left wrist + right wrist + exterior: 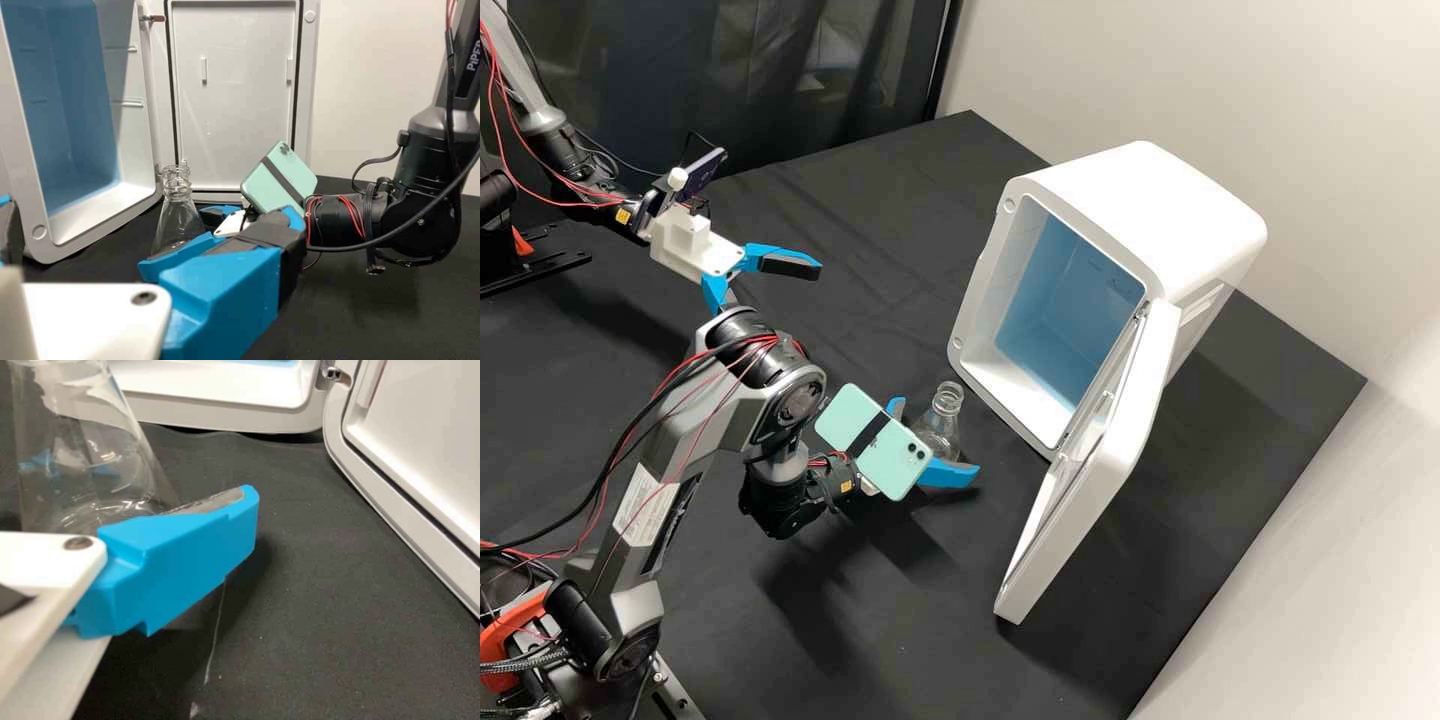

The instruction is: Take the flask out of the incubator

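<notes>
Clear glass conical flask (938, 425) upright on matte black bench (880, 230), clamped by right gripper (937, 441), just beside smooth white incubator's (1160, 220) open door (1090, 480). Left gripper (752, 280) fingers apart, far left.

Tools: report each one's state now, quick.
Left tool: open, holding nothing.
Right tool: closed on the flask.

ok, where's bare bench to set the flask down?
Free: bench at the back, between left gripper and incubator; also the strip right of the door, up to the bench edge. Crowded: before the incubator mouth, with flask and right gripper.
</notes>
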